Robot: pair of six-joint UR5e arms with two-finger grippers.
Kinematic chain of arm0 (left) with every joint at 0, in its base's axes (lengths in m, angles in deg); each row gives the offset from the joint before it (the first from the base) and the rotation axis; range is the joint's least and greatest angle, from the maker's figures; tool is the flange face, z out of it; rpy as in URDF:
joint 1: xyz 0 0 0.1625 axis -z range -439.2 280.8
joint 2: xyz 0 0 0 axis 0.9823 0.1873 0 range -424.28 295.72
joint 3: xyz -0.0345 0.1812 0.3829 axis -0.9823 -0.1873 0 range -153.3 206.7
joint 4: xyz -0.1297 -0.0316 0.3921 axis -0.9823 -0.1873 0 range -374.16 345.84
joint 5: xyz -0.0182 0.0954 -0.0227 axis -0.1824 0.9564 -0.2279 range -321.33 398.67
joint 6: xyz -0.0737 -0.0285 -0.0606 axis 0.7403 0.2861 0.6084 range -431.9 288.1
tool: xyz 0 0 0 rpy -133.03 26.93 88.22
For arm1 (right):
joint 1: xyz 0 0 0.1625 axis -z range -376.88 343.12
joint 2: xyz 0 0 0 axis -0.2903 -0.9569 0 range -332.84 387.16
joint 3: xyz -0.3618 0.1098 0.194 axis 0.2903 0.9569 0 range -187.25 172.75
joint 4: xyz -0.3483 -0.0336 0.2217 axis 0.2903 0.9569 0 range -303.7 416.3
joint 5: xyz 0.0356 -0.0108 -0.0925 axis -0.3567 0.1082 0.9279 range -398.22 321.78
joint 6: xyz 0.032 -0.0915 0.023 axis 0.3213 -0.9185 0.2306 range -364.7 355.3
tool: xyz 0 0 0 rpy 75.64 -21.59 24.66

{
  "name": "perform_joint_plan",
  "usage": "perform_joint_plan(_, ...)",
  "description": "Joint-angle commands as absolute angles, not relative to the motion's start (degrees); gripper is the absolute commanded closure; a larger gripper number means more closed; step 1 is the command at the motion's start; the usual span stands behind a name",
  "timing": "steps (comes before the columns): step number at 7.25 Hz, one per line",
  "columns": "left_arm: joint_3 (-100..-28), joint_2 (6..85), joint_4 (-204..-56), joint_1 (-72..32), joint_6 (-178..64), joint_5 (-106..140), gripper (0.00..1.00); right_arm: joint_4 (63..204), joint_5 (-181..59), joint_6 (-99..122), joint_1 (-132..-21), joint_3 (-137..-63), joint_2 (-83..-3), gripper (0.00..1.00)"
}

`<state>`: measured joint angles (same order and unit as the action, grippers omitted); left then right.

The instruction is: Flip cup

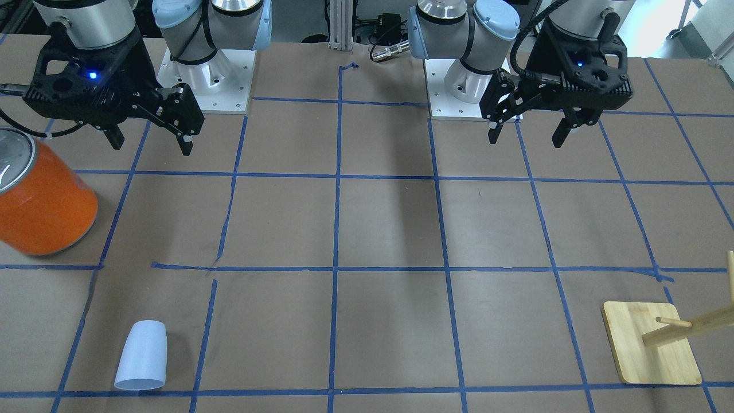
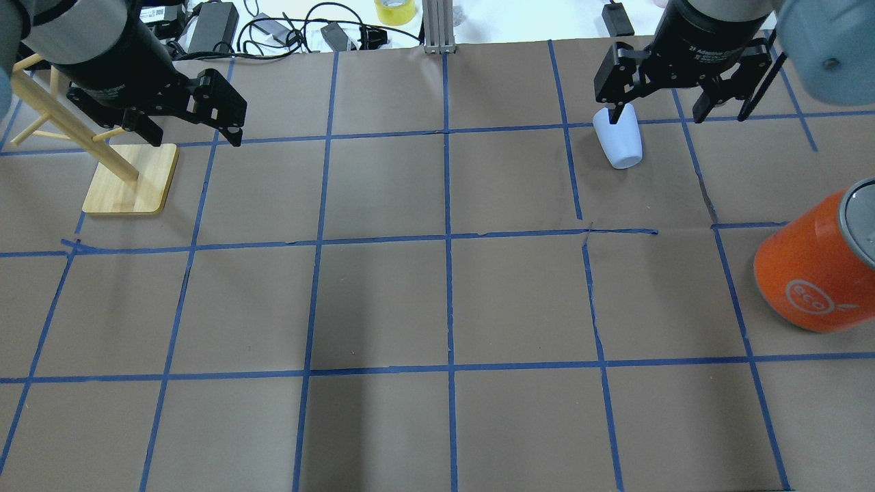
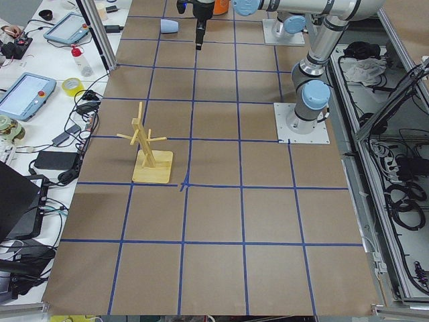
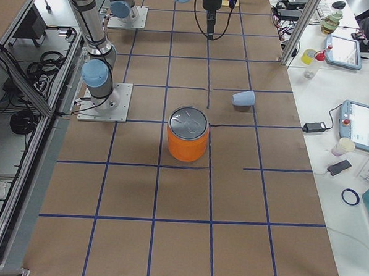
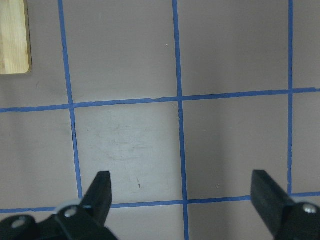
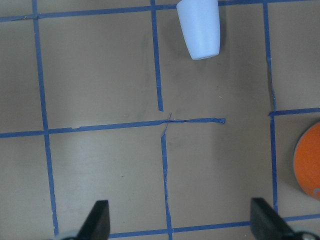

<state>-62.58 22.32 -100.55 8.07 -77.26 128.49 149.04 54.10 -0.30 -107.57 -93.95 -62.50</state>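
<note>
the cup (image 1: 141, 355) lies on its side on the table (image 1: 390, 229), in the far part of the robot's right half. its rounded narrow base points back toward the robot and its wider rim faces the operators' edge. the orange can (image 1: 43, 201) stands well apart from it, closer to the robot. the right gripper (image 1: 152, 143) hangs high over the table near its own base, with its jaws spread wide and nothing between them. in its wrist view the cup sits at the top of the picture, ahead of the fingers and well clear of them. the left gripper (image 1: 526, 139) is likewise spread wide and empty on the other side, and the wooden rack (image 1: 648, 344) stands in that half. the cup looks like light, stiff plastic with a smooth matte skin, so it probably needs only a gentle squeeze and would likely roll or skid if nudged from one side. because it tapers, a pinch close to the base may squirt it out, so the better hold seems to be across the body around mid-length or a little toward the rim. the fingers would come down on either side of its long axis, leaving room to swing it onto one end.
</note>
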Motion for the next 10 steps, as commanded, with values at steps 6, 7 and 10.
perform_joint_plan(6, -62.51, 22.21, -100.55, 8.07, -77.26, 128.49, 0.00, 166.46, 51.45, -8.91, -99.50, -94.43, -45.21, 0.00)
perform_joint_plan(7, -62.51, 22.29, -100.55, 8.07, -77.26, 128.49, 0.00, 171.04, 51.08, -9.62, -99.23, -94.44, -40.65, 0.02)
perform_joint_plan(10, -62.59, 22.47, -100.55, 8.07, -77.26, 128.49, 0.00, 181.16, 51.08, -12.61, -98.97, -94.26, -31.05, 0.04)
